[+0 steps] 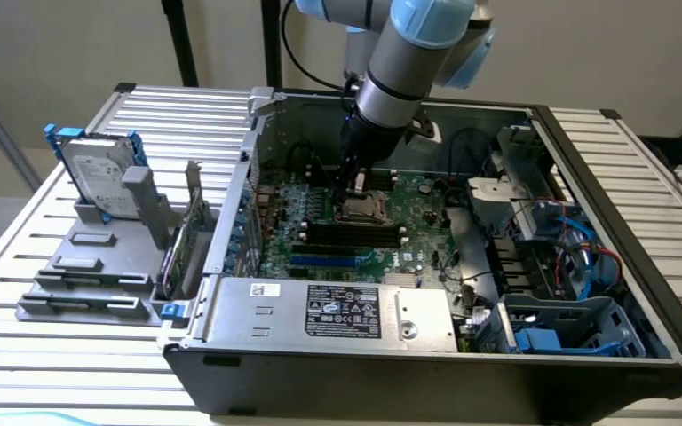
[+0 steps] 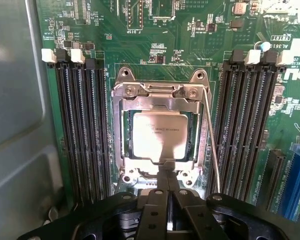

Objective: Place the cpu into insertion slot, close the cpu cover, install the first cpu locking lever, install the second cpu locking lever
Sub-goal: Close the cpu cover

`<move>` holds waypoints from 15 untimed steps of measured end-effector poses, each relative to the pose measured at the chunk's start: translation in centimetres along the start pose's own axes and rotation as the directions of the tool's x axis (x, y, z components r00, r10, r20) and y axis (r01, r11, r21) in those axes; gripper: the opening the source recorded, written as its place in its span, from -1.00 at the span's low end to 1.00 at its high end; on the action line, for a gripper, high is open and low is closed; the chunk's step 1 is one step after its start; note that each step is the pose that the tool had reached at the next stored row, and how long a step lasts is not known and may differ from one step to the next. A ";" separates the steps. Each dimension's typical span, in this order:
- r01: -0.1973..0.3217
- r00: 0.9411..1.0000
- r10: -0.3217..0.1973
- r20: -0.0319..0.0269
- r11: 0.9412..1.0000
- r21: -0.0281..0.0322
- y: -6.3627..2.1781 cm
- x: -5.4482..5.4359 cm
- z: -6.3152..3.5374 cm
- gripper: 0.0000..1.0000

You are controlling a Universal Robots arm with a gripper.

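In the exterior view the arm reaches down into the open computer case (image 1: pixel 436 390). Its gripper (image 1: pixel 348 191) is low over the insertion slot (image 1: pixel 362 209), mid-board on the green motherboard (image 1: pixel 426 201).

From the wrist, the cpu (image 2: pixel 157 136) lies seated in the slot and the cpu cover (image 2: pixel 121 131) is down around it. The fingertips (image 2: pixel 161 175) are clenched together on nothing, right at the cover's edge tab. A thin locking lever (image 2: pixel 213 145) runs between socket and memory slots (image 2: pixel 245 130).

Exterior view: soft, even light. The slatted table (image 1: pixel 638 177) is bright and nearly washed out, the computer case (image 1: pixel 436 373) interior darker. Wrist view: motherboard (image 2: pixel 155 40) evenly lit, mild glare on the cpu (image 2: pixel 157 135) and case wall (image 2: pixel 10 100). The gripper (image 2: pixel 167 170) is dark and underexposed.
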State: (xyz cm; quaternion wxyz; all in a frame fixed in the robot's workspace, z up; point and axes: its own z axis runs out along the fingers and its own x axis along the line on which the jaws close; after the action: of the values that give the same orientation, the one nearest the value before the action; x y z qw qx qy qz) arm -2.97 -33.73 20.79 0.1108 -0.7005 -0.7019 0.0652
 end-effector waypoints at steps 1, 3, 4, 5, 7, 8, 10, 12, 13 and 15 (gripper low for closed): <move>0.000 1.000 0.000 0.000 1.000 0.000 -0.07 0.0 -0.09 -0.79; 0.000 1.000 0.000 -0.001 1.000 0.001 -0.29 -0.1 -0.18 -0.79; 0.000 1.000 0.000 -0.001 1.000 0.001 -0.45 -0.2 -0.20 -0.79; 0.000 1.000 0.000 -0.001 1.000 0.001 -0.64 -0.2 -0.20 -0.79; 0.000 1.000 0.000 -0.001 1.000 0.001 -1.13 -0.4 -0.16 -0.79; 0.000 1.000 0.000 -0.001 1.000 0.001 -1.40 -0.5 -0.12 -0.79; 0.000 1.000 0.000 -0.001 1.000 0.001 -1.92 -0.7 -0.05 -0.79; 0.000 1.000 0.000 -0.001 1.000 0.001 -2.31 -0.9 0.00 -0.79; 0.000 1.000 0.000 -0.001 1.000 0.001 -2.38 -0.9 0.01 -0.79; 0.000 1.000 0.000 -0.001 1.000 0.001 -2.40 -0.9 0.01 -0.79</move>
State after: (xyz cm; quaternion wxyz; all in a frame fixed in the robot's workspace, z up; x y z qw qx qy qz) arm -5.31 -34.63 21.31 0.1115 -0.7004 -0.7019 0.0652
